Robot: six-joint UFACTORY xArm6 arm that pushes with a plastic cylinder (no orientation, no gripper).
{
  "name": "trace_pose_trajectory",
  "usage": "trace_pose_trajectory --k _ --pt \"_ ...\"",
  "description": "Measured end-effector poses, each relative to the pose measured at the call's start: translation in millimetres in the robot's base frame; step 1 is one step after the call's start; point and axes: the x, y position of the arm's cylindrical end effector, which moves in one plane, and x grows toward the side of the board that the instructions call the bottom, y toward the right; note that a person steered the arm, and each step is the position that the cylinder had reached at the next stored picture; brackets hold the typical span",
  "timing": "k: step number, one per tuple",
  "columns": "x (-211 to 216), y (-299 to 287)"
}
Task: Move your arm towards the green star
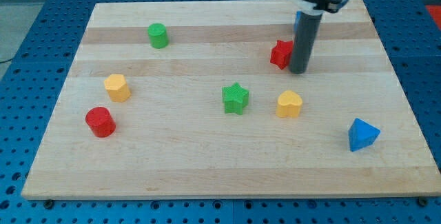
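Note:
The green star (236, 98) lies near the middle of the wooden board (207, 169). My tip (298, 71) stands toward the view's upper right, just right of a red block (280, 54) and touching or nearly touching it. The tip is up and to the right of the green star, with a clear gap between them. A blue block (297, 20) is mostly hidden behind the rod.
A yellow heart-like block (289, 104) sits right of the star. A blue triangle block (362, 135) is at the lower right. A green cylinder (158, 36) is at the upper left. A yellow block (117, 87) and a red cylinder (100, 122) are at the left.

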Motion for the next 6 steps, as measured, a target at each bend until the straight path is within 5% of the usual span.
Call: trace_pose_trajectory --k 3,5,6 --pt "21 -57" --pt "-30 -83" --pt "-47 -48"
